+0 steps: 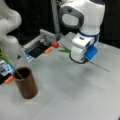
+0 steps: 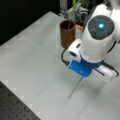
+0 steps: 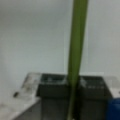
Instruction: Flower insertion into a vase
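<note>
The gripper [image 3: 73, 86] hangs above the grey table [image 1: 75, 95], jaws closed tight on a thin green flower [image 1: 55, 44] stem. In the wrist view the stem [image 3: 76, 50] runs straight up out from between the two dark fingers [image 3: 53, 87]. In a front view the red bloom pokes out at the arm's left with green leaves [image 1: 64, 50] behind it, and the bare stem trails out to the right, low over the table. In a front view the stem end [image 2: 76, 87] slants down toward the table under the blue part of the wrist. The vase [image 1: 25, 82] stands upright on the table, well apart from the gripper, at a front view's lower left. It already holds a green stalk [image 2: 73, 10] that leans out over its rim.
</note>
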